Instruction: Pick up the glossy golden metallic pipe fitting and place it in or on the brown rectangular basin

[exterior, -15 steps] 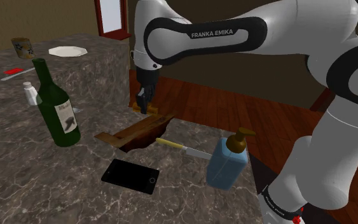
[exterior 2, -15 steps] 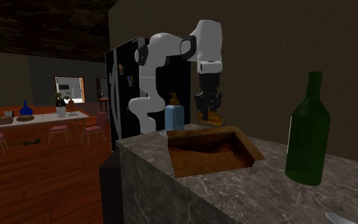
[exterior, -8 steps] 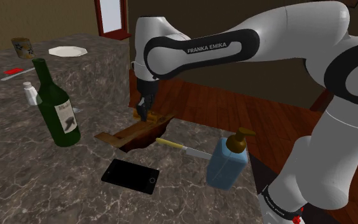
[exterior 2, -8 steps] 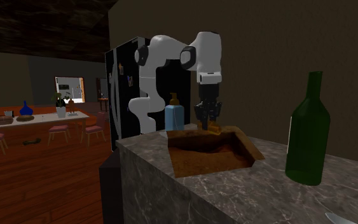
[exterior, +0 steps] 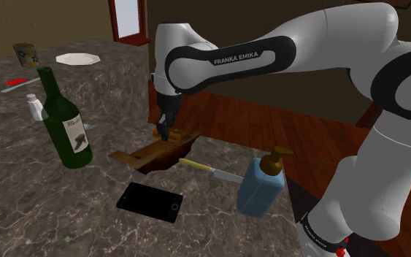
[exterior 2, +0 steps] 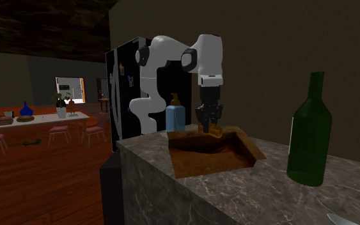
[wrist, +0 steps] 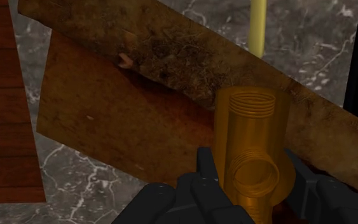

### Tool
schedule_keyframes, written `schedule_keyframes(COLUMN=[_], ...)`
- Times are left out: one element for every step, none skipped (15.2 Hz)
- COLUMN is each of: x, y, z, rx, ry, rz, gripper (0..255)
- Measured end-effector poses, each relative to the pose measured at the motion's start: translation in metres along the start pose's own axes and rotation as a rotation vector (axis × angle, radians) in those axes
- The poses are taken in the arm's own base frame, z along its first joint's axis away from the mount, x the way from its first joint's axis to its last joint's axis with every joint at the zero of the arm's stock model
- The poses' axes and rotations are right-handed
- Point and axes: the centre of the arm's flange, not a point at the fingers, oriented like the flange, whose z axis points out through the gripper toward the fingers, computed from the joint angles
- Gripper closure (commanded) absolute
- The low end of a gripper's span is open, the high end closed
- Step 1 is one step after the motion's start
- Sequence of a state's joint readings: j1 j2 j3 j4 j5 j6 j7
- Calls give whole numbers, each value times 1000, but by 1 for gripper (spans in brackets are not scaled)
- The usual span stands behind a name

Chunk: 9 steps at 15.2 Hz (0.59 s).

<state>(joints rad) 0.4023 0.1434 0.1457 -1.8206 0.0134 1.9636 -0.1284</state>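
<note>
Over the basin, at about one o'clock from its middle in the shoulder view, the gripper hangs low with the fitting clamped in it. At the wrist, the black fingers press on either side of the golden, threaded fitting, whose open ends point up and toward the camera. Beneath it lie the basin's brown floor and mottled wall. From the second exterior view the fitting sits level with the rim at the basin's far end, near twelve o'clock; whether it touches the bottom I cannot tell.

By my reading the pick and the carry are done, and the task is nearly finished. What is left is to let the fitting go inside the basin and lift clear.

On the counter, the bottle stands at nine o'clock of the basin, the phone at six and the dispenser at four, all well apart from the gripper.
</note>
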Motion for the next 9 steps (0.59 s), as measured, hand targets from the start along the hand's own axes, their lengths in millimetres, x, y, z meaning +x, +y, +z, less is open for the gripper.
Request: schedule_keyframes(x=[0,0,0,0,0,0,-1,0,-1], y=[0,0,0,0,0,0,0,0,-1], z=[0,0,0,0,0,0,-6,-15,-27], rx=[0,0,0,0,0,0,0,0,0], ry=[0,-1,-1,-1,-1,-1,0,0,0], rz=[0,0,0,0,0,0,0,0,0], gripper=[0,0,0,0,0,0,0,0,0])
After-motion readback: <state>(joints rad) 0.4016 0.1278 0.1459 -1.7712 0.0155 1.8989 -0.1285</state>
